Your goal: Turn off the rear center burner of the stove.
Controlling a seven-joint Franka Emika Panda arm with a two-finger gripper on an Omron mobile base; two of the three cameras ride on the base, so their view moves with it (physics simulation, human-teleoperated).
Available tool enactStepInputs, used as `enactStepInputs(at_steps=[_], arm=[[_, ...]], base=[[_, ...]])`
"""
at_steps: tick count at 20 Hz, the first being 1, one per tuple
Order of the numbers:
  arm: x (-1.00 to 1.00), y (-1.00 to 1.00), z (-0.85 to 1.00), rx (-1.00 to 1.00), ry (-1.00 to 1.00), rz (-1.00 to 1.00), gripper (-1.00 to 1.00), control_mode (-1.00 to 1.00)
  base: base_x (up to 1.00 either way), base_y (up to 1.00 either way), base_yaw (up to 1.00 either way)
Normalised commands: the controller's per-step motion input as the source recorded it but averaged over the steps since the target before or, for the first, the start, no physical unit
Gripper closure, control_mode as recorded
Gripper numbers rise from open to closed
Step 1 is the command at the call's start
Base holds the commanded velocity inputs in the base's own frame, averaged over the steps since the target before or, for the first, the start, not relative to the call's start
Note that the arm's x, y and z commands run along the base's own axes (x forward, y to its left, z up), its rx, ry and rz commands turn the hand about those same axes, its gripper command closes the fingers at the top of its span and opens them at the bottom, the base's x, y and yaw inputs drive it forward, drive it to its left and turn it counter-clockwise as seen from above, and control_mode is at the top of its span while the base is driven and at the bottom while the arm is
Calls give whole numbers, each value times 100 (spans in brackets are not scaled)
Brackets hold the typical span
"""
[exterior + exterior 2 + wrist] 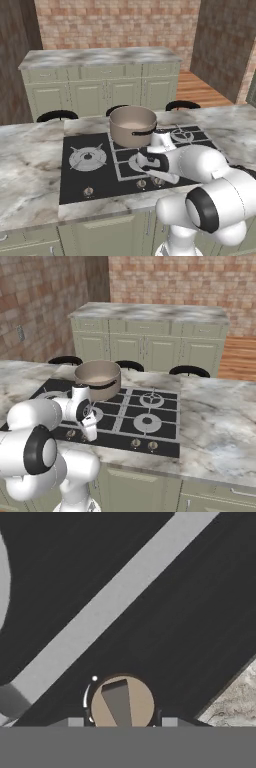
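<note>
No readable text, labels, brands or numbers in any view

Stove (pixel 95 177) glass and its knobs carry no legible print; the knob (pixel 122 702) seen close in the hand view shows only a small white dot and a thin white arc beside it on the black glass, no figures or words; pot (pixel 132 125), marble counter (pixel 30 165) and cabinets (pixel 100 85) are unmarked

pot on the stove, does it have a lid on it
No, the pot stands open on the stove, and the left base view shows its pale inside.
</note>
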Motion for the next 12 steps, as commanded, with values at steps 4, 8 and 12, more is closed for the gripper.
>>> enactStepInputs(at_steps=[4,8,12], arm=[[0,0,-10,1,0,-40,100,-100],[0,0,-16,0,0,-46,100,-100],[0,0,-28,0,0,-48,100,-100]], base=[[0,0,0],[0,0,0],[0,0,0]])
